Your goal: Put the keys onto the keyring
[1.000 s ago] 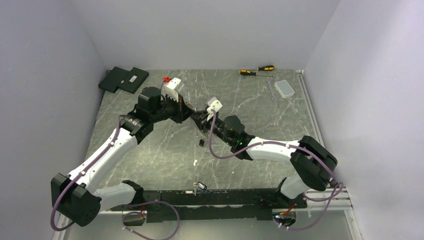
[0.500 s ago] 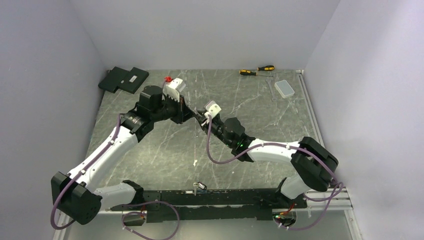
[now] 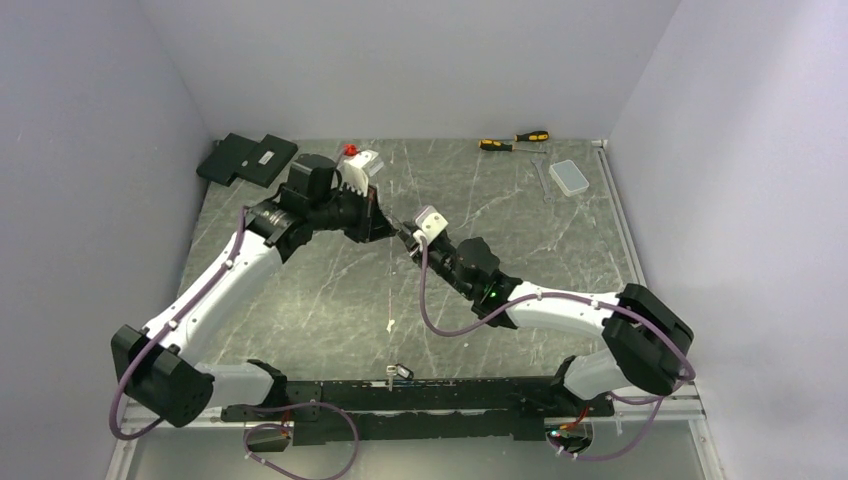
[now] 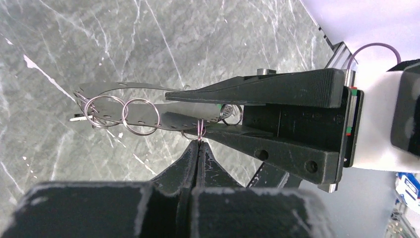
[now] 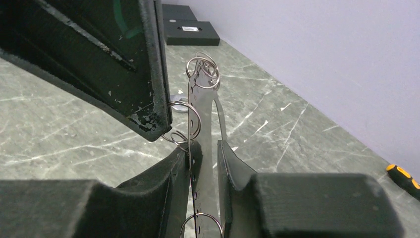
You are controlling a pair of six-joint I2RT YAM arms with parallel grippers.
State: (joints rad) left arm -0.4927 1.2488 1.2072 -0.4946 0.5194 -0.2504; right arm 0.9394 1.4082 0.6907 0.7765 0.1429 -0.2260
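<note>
Writing: a white label (image 3: 266, 157) on the black boxes (image 3: 248, 158), upper left, too small to read.
Boxes: two, side by side.
Left gripper (image 4: 199, 144): pinched closed on a small split ring (image 4: 200, 131).
Keyring (image 4: 163, 121): a perforated metal band, mid-frame above the worktop (image 3: 330, 300), carrying bigger rings (image 4: 141, 116) at three spots (the leftmost looks doubled).
Right gripper (image 5: 205, 146): clamped on the band.
Upper right: two screwdrivers (image 3: 515, 140), one wrench (image 3: 542, 180), one clear box (image 3: 570, 177).

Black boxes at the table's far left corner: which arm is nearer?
Left. The left arm sits just right of the black boxes; the right arm lies farther right, beyond the left arm.
</note>
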